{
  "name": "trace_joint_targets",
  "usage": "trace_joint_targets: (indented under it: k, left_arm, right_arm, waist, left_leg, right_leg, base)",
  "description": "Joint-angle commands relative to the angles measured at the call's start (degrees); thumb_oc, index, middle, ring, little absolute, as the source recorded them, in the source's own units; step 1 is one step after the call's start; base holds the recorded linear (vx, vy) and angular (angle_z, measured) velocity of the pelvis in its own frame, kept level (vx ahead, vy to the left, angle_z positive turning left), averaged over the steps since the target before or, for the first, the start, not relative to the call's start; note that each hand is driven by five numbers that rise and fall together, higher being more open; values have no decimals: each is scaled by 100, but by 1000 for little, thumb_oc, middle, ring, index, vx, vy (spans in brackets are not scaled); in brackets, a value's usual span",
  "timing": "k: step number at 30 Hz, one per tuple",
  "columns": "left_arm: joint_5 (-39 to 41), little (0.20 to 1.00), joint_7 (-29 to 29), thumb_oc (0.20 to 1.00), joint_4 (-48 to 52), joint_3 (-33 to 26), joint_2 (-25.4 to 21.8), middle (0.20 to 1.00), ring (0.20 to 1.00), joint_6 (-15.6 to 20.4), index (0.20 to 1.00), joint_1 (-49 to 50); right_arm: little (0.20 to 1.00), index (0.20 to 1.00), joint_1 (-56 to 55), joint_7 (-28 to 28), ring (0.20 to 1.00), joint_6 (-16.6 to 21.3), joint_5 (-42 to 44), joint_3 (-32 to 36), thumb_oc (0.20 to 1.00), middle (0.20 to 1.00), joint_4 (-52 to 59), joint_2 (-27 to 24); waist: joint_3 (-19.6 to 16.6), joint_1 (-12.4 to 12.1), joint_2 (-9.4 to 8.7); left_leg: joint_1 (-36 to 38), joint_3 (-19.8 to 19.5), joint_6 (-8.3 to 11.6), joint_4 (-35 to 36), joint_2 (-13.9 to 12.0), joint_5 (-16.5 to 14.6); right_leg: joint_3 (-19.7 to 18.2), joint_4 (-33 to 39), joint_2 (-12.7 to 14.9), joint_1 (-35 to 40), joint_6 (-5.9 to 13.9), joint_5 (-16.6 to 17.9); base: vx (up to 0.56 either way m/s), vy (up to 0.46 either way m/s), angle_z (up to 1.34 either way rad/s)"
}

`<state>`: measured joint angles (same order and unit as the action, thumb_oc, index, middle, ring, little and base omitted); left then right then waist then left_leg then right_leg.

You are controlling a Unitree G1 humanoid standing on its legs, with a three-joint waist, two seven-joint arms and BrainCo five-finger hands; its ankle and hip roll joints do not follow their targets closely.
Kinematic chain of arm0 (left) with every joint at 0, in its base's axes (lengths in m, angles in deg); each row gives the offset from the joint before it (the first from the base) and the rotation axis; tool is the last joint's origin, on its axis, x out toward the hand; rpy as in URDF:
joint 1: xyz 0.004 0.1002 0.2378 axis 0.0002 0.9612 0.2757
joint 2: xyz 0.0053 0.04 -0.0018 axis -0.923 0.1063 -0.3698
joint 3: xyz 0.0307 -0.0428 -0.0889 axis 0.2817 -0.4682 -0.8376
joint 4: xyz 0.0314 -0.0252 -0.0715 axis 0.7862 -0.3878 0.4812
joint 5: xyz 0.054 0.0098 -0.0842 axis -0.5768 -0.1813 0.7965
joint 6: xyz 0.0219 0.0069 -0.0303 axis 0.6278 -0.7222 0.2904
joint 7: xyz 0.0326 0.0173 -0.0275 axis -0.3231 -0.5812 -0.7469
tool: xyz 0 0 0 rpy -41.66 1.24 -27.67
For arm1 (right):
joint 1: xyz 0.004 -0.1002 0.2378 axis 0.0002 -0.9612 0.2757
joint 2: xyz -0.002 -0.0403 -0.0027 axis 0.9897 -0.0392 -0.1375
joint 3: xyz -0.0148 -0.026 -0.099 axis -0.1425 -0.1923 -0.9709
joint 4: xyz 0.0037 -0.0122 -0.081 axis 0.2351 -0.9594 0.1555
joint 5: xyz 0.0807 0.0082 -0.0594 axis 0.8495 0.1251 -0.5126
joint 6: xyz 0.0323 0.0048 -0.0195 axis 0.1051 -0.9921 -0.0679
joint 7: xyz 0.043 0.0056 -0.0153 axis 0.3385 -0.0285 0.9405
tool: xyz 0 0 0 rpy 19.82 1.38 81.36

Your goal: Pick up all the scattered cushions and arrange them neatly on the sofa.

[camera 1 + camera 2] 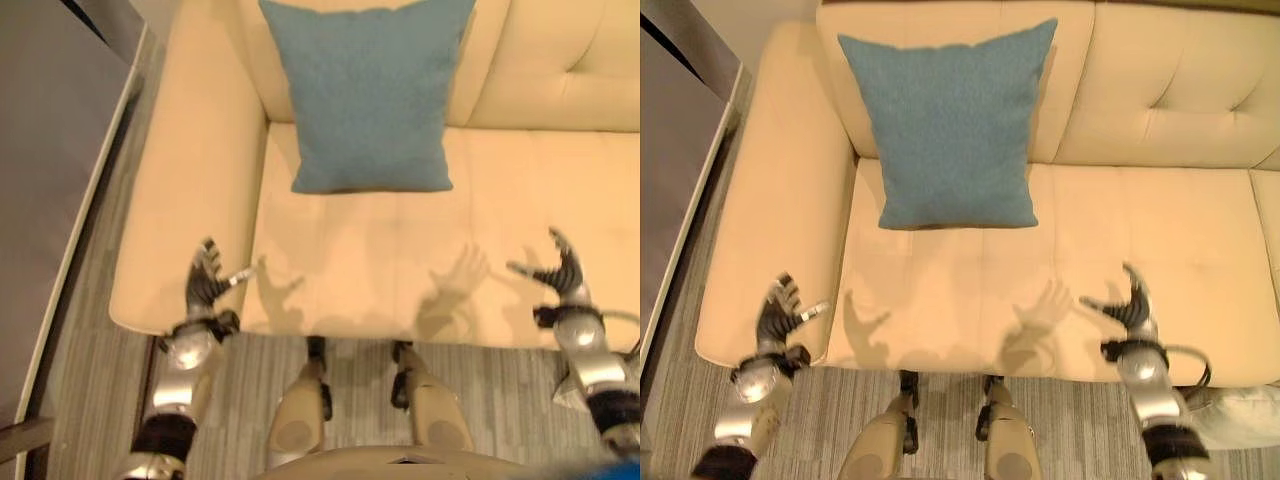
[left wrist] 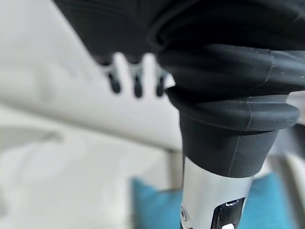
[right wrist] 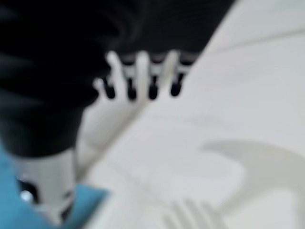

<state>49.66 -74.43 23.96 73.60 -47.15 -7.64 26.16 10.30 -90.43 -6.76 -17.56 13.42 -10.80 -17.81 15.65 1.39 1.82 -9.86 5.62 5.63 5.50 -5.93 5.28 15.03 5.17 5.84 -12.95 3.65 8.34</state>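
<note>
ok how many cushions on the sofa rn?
1: the blue cushion leans on the backrest at the cream sofa's left end. A pale thing at the frame's lower-right edge may be another; can't tell.

A cream sofa (image 1: 400, 250) occupied most of the scene. Its seat lay ahead of and between the left hand's fingers (image 1: 208, 262) and the right hand's fingers (image 1: 562, 250). The backrest (image 1: 1180, 90), button-tufted, stood well beyond the fingertips. A broad, rounded armrest (image 1: 190, 180) ran forward from just beside the left hand's fingers. Behind both sets of fingers, a grey striped floor (image 1: 100, 330) met the sofa's front edge. A dark panel (image 1: 50, 150) with a pale edge stood outward of the left hand's fingers, past the armrest. The lighting was warm and yellowish.
</note>
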Motion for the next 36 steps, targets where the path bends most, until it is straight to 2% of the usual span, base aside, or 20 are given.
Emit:
trace_joint_targets:
  k: [1,4,9,17,18,19,20,21,22,23,25,26,29,31,33,34,36]
  left_arm:
    - [-266,1000,314,1000,-504,75,-136,1000,1000,-4,1000,-231]
    - [-493,1000,374,1000,-773,180,-92,1000,1000,-36,1000,-118]
    - [-1062,1000,584,1000,-1776,341,144,1000,1000,-223,1000,94]
    - [-1482,1000,623,1000,-2768,361,388,1000,1000,-379,1000,147]
    - [-1454,1000,555,1000,-2861,361,440,1000,1000,-366,1000,72]
    - [-1417,1000,550,1000,-2874,375,455,1000,1000,-360,1000,48]
    - [-1417,1000,550,1000,-2876,375,455,1000,1000,-359,1000,46]
    - [-1355,1000,543,1000,-2889,384,492,1000,1000,-352,1000,2]
    - [-1355,1000,569,1000,-2951,388,510,1000,1000,-358,1000,1]
    - [-1283,1000,555,1000,-3034,397,555,1000,1000,-375,1000,-53]
    - [-1271,1000,531,1000,-3099,483,571,1000,1000,-398,1000,-172]
    - [-1321,1000,518,1000,-3143,537,566,1000,1000,-396,1000,-236]
    - [-1357,1000,475,1000,-3256,548,555,1000,1000,-388,1000,-339]
    - [-1425,1000,500,1000,-3296,479,510,1000,1000,-402,1000,-352]
    - [-1425,1000,501,1000,-3297,480,509,1000,1000,-402,1000,-353]
    - [-1478,1000,490,1000,-3400,422,444,1000,1000,-431,1000,-354]
    - [-1528,1000,524,1000,-3509,388,446,1000,1000,-475,1000,-332]
  right_arm:
    - [1000,1000,132,192,1000,227,-146,-239,1000,1000,-162,-168]
    - [1000,1000,20,301,1000,236,-47,-299,1000,1000,-417,-10]
    - [1000,1000,-146,519,1000,207,-336,-708,1000,1000,-1189,154]
    - [1000,1000,-380,624,1000,101,-472,-890,1000,1000,-1973,390]
    - [1000,1000,-355,621,1000,91,-411,-909,1000,1000,-2136,411]
    - [1000,1000,-314,637,1000,85,-388,-922,1000,1000,-2214,413]
    - [1000,1000,-312,636,1000,86,-387,-923,1000,1000,-2216,413]
    - [1000,1000,-252,632,1000,66,-388,-947,1000,1000,-2401,415]
    - [1000,1000,-246,645,1000,51,-384,-943,1000,1000,-2512,425]
    - [1000,1000,-227,648,1000,-33,-386,-913,1000,1000,-2736,495]
    - [1000,1000,-131,604,1000,-99,-293,-878,1000,1000,-2946,545]
    - [1000,1000,-75,594,1000,-144,-259,-868,1000,1000,-3086,584]
    - [1000,1000,46,572,1000,-203,-286,-908,1000,1000,-3221,657]
    - [1000,1000,109,593,1000,-220,-324,-953,1000,1000,-3322,790]
    - [1000,1000,110,593,1000,-220,-324,-952,1000,1000,-3322,791]
    - [1000,1000,153,595,1000,-243,-315,-975,1000,1000,-3384,845]
    - [1000,1000,107,620,1000,-225,-281,-948,1000,1000,-3430,864]
  waist:
    - [-437,47,-148]
    - [-549,65,-146]
    - [-846,83,-157]
    - [-951,123,-249]
    - [-910,70,-271]
    - [-908,62,-281]
    - [-910,67,-280]
    - [-891,57,-302]
    - [-918,65,-306]
    - [-948,81,-278]
    - [-922,170,-239]
    - [-901,198,-272]
    - [-832,172,-329]
    - [-729,59,-386]
    - [-726,50,-386]
    - [-598,-58,-350]
    - [-554,-147,-288]
  left_leg:
    - [399,177,214,-107,148,-14]
    - [556,225,216,-91,156,-28]
    - [894,314,180,-98,145,-105]
    - [1209,300,161,-481,149,-310]
    - [1232,-192,116,-853,301,-493]
    - [1175,-402,100,-977,403,-547]
    - [1164,-407,99,-989,403,-554]
    - [1173,-661,83,-1221,543,-679]
    - [1206,-747,63,-1266,595,-728]
    - [1384,-948,7,-1145,611,-791]
    - [1409,-871,-65,-852,626,-829]
    - [1450,-773,-141,-730,671,-953]
    - [1487,-683,-257,-575,795,-991]
    - [1462,-412,-361,-571,862,-1016]
    - [1465,-403,-362,-573,861,-1020]
    - [1375,-221,-424,-669,794,-952]
    - [1353,-52,-475,-683,719,-880]
  right_leg:
    - [-81,-429,104,283,497,-534]
    - [-70,-350,72,450,510,-528]
    - [-122,-169,-20,845,517,-545]
    - [-243,-136,-77,1358,450,-699]
    - [-431,-167,-108,1416,419,-696]
    - [-497,-189,-98,1361,416,-674]
    - [-493,-192,-98,1358,416,-677]
    - [-623,-210,-77,1292,423,-607]
    - [-695,-248,-63,1231,425,-573]
    - [-866,-368,-68,994,477,-466]
    - [-932,-454,15,701,596,-303]
    - [-1008,-475,71,598,661,-204]
    - [-1045,-414,187,400,844,68]
    - [-896,-425,317,197,963,225]
    - [-905,-431,314,195,964,222]
    - [-460,-936,392,132,866,-49]
    - [-18,-1441,503,289,706,-347]
  base:
    - [0,0,0]
    - [0,0,0]
    - [4,-5,-1]
    - [-19,-28,-8]
    - [-82,14,-5]
    - [-82,14,-13]
    - [-118,35,-20]
    - [-124,64,-36]
    - [-244,146,-58]
    - [-249,178,-63]
    - [-247,182,-64]
    - [-219,176,-60]
    - [-154,126,-56]
    - [-273,164,-101]
    - [-179,59,-86]
    - [-285,70,-46]
    - [-306,80,-65]
